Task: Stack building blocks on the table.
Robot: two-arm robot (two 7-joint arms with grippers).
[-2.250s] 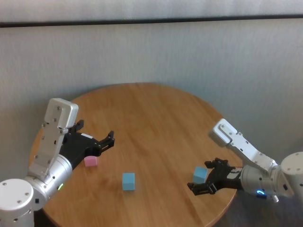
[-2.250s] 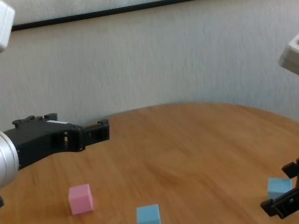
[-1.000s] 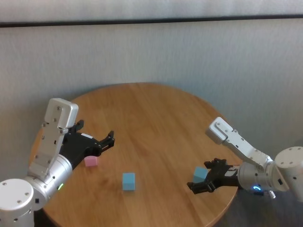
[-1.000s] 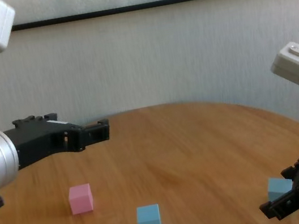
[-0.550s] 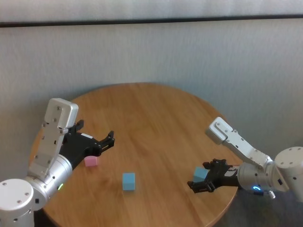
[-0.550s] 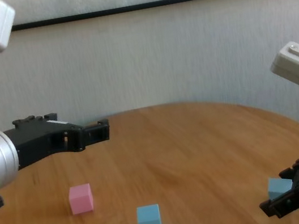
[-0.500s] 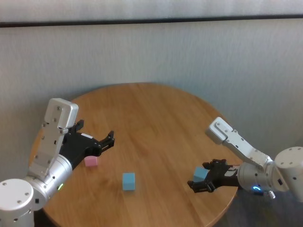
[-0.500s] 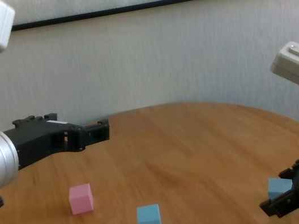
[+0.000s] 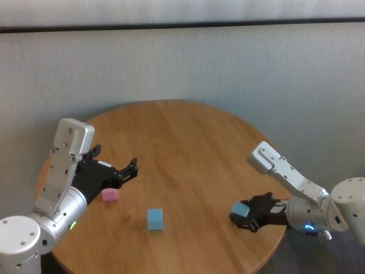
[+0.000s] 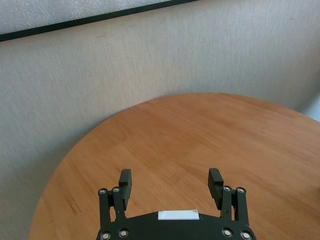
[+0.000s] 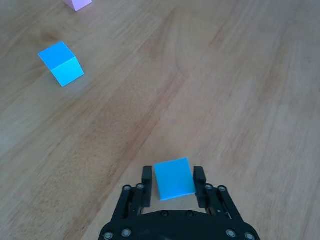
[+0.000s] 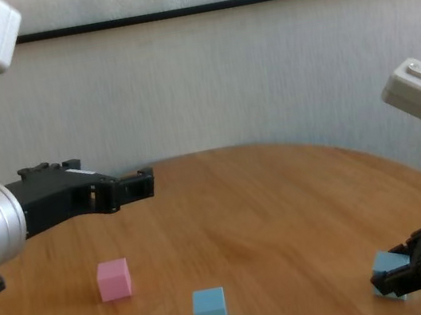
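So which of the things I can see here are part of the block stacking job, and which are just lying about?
Part of the job:
- blue block in the right gripper, which is closing on it
- loose blue block near the table's front
- pink block
- table they sit on
- left gripper, open, hovering over the table's left side

Just lying about:
- nothing, only the wall behind

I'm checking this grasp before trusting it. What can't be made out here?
- Whether the blue block between the right gripper fingers has left the table: its underside is hidden in every view.
- Pink block: partly behind the open left gripper in the head view, cut off by the edge in the right wrist view.
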